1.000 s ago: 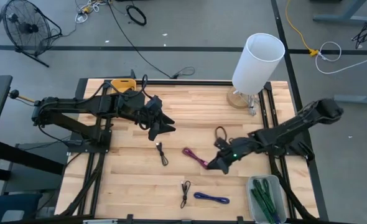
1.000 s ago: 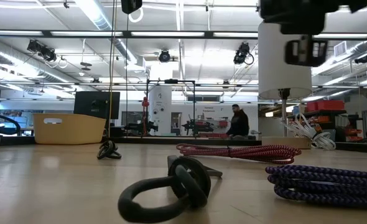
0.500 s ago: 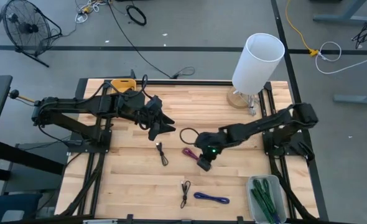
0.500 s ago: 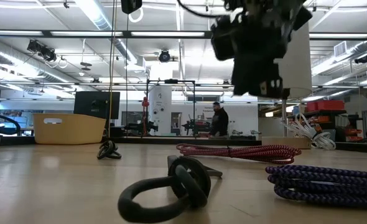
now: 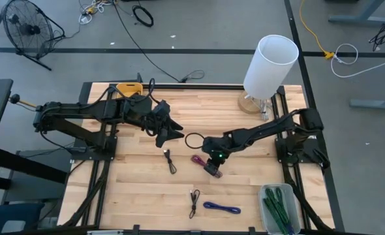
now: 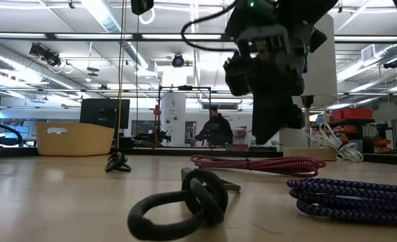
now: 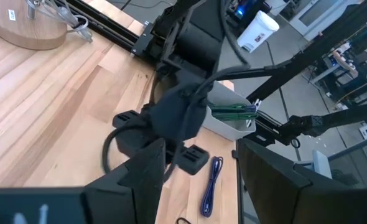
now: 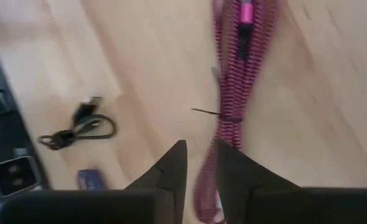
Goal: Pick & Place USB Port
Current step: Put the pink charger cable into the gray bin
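A pink braided USB cable [image 5: 196,159] lies coiled flat on the wooden table near its middle; it also shows in the low view [image 6: 259,163] and the right wrist view [image 8: 233,81]. My right gripper [image 5: 212,169] hangs just above the cable's near end, clear of it in the low view [image 6: 269,138]. Its fingers stand a narrow gap apart [image 8: 199,163] and hold nothing. My left gripper [image 5: 175,134] waits open and empty left of centre, its fingers wide apart [image 7: 202,180].
A black cable [image 5: 170,161] lies left of the pink one. Another black cable [image 5: 194,199] and a blue cable [image 5: 222,207] lie near the front edge. A bin [image 5: 280,207] with green cables stands front right. A white lamp [image 5: 271,59] stands far right.
My right gripper has gone toward the table's left edge, from beside the pink cable's right end to over its near end, and has come down into the low view. The cables have stayed where they were.
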### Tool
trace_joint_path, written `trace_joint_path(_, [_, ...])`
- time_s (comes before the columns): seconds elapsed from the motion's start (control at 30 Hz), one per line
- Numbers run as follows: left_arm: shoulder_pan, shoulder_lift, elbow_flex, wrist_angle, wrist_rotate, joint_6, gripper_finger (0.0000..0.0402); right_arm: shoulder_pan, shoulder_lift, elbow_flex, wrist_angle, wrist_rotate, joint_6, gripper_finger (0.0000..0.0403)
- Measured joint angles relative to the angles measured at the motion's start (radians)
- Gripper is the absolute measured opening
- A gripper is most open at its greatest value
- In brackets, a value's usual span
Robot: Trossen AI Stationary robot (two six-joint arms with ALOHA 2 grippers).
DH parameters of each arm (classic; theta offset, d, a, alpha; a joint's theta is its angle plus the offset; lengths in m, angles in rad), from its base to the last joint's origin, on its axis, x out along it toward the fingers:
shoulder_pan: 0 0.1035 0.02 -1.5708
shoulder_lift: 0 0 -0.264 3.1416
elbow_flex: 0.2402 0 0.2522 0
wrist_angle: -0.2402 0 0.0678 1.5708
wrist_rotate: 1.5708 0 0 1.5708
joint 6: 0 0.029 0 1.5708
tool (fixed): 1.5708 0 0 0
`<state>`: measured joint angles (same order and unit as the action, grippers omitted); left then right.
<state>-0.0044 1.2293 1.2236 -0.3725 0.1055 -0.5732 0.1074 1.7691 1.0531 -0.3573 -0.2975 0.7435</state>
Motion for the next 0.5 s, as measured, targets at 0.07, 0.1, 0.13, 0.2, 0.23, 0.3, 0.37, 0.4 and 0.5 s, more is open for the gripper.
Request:
trace_joint_path(0.07, [0.000,0.000,0.000,-0.001,0.000,0.000,0.0206,-0.009,0.016,0.000,0.007,0.001,0.002,0.0091])
trace_joint_path(0.1, [0.000,0.000,0.000,-0.003,0.000,0.000,0.0206,-0.012,0.020,0.000,0.010,0.001,0.003,0.0097])
trace_joint_path(0.13, [0.000,0.000,0.000,-0.005,0.000,0.000,0.0206,-0.016,0.024,0.000,0.012,0.001,0.000,0.0104])
trace_joint_path(0.2, [0.000,0.000,0.000,-0.008,0.000,0.000,0.0206,-0.021,0.032,0.000,0.010,0.002,-0.003,0.0117])
trace_joint_path(0.23, [0.000,0.000,0.000,-0.009,0.000,0.000,0.0206,-0.024,0.035,0.000,0.010,0.001,-0.008,0.0124])
trace_joint_path(0.3, [0.000,0.000,0.000,-0.010,0.000,0.000,0.0206,-0.028,0.036,0.000,0.011,0.001,-0.015,0.0136])
trace_joint_path(0.37, [0.000,0.000,0.000,-0.010,0.000,0.000,0.0206,-0.028,0.036,0.000,0.014,0.006,-0.016,0.0146])
trace_joint_path(0.4, [0.000,0.000,0.000,-0.010,0.000,0.000,0.0206,-0.028,0.036,0.000,0.013,0.014,-0.019,0.0150])
trace_joint_path(0.5, [0.000,0.000,0.000,-0.016,0.000,0.002,0.0206,-0.028,0.036,0.000,0.013,0.036,-0.024,0.0160])
